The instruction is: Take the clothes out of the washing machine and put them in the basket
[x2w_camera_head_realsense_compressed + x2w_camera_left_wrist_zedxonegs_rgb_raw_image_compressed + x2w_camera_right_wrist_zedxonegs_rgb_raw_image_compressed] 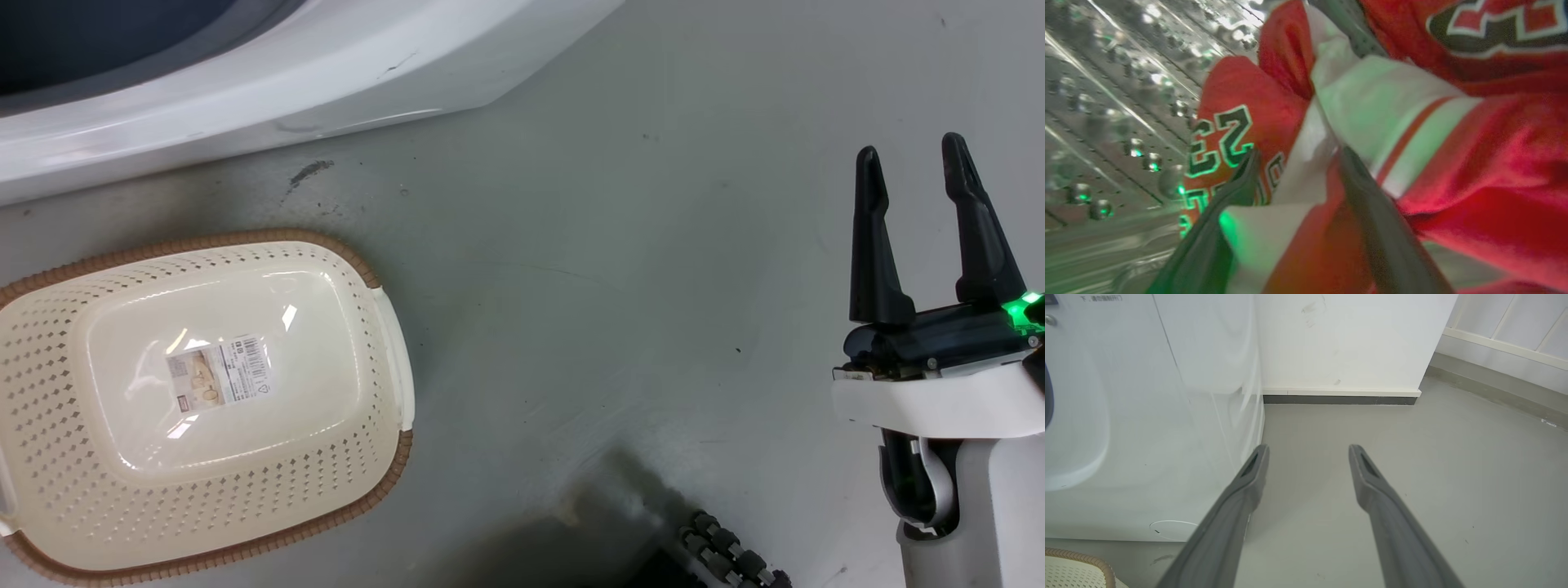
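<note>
Grey floor [620, 269], empty basket [49, 351] by the washing machine [245, 90]. In the drum [1106, 102], my left gripper [1300, 163] straddled the jersey [1229, 90], jaws apart (right gripper [914, 167] too); I judged a deep bite best.

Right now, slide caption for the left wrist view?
Left gripper, jaws open around a red jersey in the steel drum.

Basket [359, 498] runs off at 8 o'clock, label [219, 371] unreadable. Clothes [1494, 163] blurred, numerals [1490, 30] cut off at 1 o'clock.

White forearm [971, 490] carries two long black tapered fingers [873, 245] and a green light [1024, 309].
</note>
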Motion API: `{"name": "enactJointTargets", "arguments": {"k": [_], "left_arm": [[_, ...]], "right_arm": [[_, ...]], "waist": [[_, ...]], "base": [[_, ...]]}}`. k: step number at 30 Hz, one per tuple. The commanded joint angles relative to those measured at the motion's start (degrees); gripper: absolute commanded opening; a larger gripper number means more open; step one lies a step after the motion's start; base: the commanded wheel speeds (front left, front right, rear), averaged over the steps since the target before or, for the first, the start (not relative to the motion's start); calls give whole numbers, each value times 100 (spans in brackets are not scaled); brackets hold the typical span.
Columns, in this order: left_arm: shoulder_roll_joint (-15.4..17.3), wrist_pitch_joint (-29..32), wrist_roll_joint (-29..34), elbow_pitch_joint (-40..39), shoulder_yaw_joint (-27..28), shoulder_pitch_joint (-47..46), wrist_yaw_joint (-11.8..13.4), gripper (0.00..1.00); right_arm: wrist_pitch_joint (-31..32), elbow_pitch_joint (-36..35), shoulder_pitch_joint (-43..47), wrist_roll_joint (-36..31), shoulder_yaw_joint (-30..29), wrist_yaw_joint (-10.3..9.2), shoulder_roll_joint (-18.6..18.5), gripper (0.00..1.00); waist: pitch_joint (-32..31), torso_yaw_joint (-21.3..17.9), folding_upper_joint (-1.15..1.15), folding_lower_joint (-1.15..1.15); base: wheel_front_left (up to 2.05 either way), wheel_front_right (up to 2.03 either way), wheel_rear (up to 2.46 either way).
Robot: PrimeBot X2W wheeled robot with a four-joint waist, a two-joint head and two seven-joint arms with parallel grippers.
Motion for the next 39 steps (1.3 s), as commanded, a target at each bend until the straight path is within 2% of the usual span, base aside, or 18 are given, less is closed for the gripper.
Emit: {"name": "enactJointTargets", "arguments": {"k": [1, 5, 6, 7, 15, 21, 31, 39], "left_arm": [[13, 94, -44, 57, -50, -5, 0, 100], [93, 185, -121, 25, -193, -65, 1, 100], [90, 201, -120, 15, -252, -61, 1, 42], [97, 201, -166, 12, -277, -68, 1, 0], [156, -114, -314, -124, -467, -17, 0, 0], [48, -572, -609, -166, -492, 264, 0, 0], [-506, -1658, -1323, -401, -728, 1370, -1, 0], [-707, -2453, -1923, -873, -1151, 2353, -1, 0]], "right_arm": [[-12, -17, -63, 58, 2, -4, 11, 100], [-12, -22, -72, 67, 15, -4, 11, 100], [-12, -20, -78, 65, 16, -4, 11, 100], [-12, -20, -87, 66, 17, -4, 11, 100], [-12, -33, -99, 58, 8, -4, 11, 100], [-12, -1, -4, -21, -4, -4, 11, 100], [-12, 92, 210, -383, -27, -4, 10, 100], [-12, 174, 523, -658, -54, -4, 9, 100]], "waist": [[22, -18, 0, -1], [48, -39, 0, -1], [47, -40, 0, -1], [49, -44, 0, -1], [-23, -55, 0, -1], [-290, 36, 0, -1], [-1155, 464, 0, -1], [-1829, 880, 0, -1]], "base": [[0, 0, 0], [0, 0, 0], [0, 0, 0], [0, 0, 0], [0, 0, 0], [0, 0, 0], [0, 0, 0], [0, 0, 0]]}}
